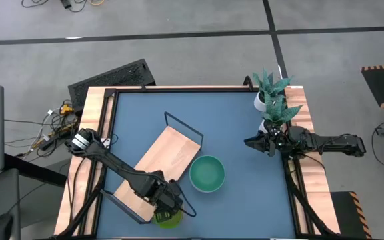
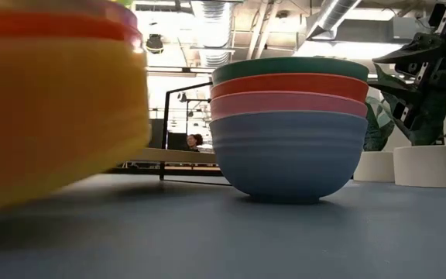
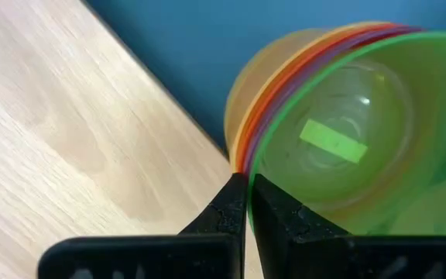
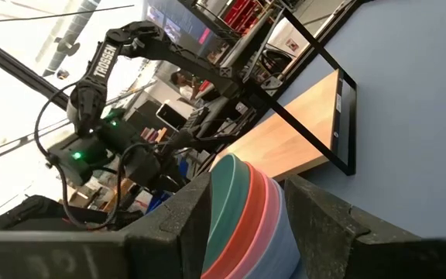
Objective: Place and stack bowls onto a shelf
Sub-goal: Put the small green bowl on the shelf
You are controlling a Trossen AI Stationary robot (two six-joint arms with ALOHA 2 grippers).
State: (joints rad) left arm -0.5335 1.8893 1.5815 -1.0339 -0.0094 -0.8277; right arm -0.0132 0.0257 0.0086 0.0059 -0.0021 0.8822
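A stack of small bowls (image 1: 167,217) (image 3: 347,139), lime innermost with pink, orange and yellow outside it, is held up near the table's near edge, just past the shelf's near end. My left gripper (image 1: 169,203) (image 3: 246,213) is shut on its rim. This stack fills the low view's left (image 2: 45,101). The shelf (image 1: 162,163) (image 3: 68,139) lies slantwise on the blue table. A larger stack (image 1: 207,173) (image 2: 289,132), teal over red, pink and pale blue, stands on its base beside the shelf. My right gripper (image 1: 251,142) (image 4: 246,194) is open near the right edge, facing that stack from a distance. My left gripper pinches the rim of the small stack (image 3: 243,164), one finger (image 3: 285,225) inside the lime bowl and the other (image 3: 215,221) outside the yellow one. The stack is tipped, its opening turned toward the wrist camera. It is lifted clear of the table.
A white pot with a green plant (image 1: 272,100) (image 2: 424,163) stands at the far right corner, close to my right arm. The shelf's black wire frame (image 1: 184,127) (image 4: 339,116) rises at its far end. Open blue tabletop lies between the large stack and the right gripper.
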